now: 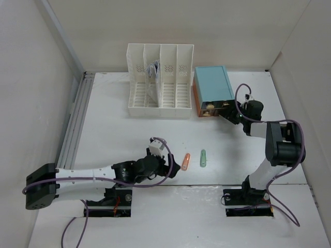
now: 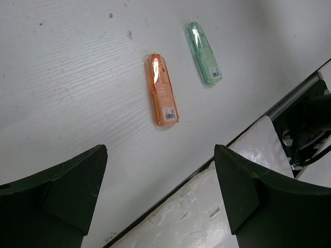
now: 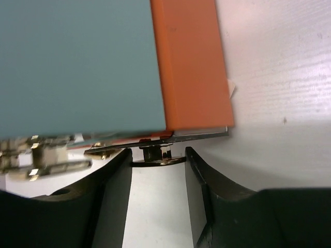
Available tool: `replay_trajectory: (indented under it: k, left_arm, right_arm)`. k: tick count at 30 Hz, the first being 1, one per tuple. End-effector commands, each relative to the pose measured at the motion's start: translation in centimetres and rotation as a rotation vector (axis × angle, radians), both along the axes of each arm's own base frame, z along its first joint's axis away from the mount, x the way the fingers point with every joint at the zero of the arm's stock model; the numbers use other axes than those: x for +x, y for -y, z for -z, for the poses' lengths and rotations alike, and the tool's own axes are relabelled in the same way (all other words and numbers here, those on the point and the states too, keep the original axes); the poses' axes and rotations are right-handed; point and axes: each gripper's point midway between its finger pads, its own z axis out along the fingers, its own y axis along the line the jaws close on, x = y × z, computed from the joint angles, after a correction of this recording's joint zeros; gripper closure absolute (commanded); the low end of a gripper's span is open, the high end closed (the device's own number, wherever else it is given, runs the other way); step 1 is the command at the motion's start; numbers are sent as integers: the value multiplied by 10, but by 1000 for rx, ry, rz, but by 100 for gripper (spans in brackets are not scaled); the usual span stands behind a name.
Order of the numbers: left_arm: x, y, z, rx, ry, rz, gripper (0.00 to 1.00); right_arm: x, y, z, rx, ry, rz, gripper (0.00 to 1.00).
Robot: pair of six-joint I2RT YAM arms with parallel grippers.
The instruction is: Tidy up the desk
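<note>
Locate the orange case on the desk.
Top view: the orange case lies flat on the desk, centre-front, just right of the open left gripper, with the green case parallel on its other side, not touching.

This is a robotics lab test cell dressed up as an office desk. A flat white bench [image 1: 119, 129] sits boxed in by plain white walls [image 1: 31, 77], with a ridged metal rail [image 1: 75, 124] running along its left edge. The left arm [image 1: 83, 173] and the right arm [image 1: 279, 144] are bolted into rectangular cut-outs [image 1: 111, 204] at the near edge, and loose purple cables [image 1: 72, 232] trail from their bases. The props are office things: a white slotted file rack [image 1: 160, 82], a teal-topped drawer box [image 1: 212, 85], and a small orange case [image 1: 185, 161] beside a green case [image 1: 203, 158].
</note>
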Motion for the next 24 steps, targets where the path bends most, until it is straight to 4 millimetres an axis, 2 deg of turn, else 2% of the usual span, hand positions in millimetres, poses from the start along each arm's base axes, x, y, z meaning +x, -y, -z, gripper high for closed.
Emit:
replay_trajectory:
  k: [1,2,5,7,10,16,19,24]
  left_arm:
    - [2,7,-23,-61,20,-12,18]
    - [2,5,-19,-53,17,-12,18]
    - [2,5,-25,-73,23,-12,18]
    - [2,5,-25,-73,23,-12,18]
    - [3,3,-26,-72,27,-20,18]
    - [3,1,-26,-66,35,-16,18]
    - [3,3,-31,-70,44,-12,18]
    - [4,4,-35,-73,45,-12,18]
  right_arm:
    - [-1,1,-38,-28,115,-30,69]
    - [-9,3,-34,-33,99,-37,69]
    - [-33,-2,-22,-60,48,-95,69]
    - [-41,2,-17,-95,36,-110,69]
    - [-57,-4,-6,-105,-22,-171,66]
    - [-70,-3,-5,-109,-59,-187,62]
    - [-71,1,-7,-117,-55,-184,62]
    - [-83,1,0,-111,-99,-194,62]
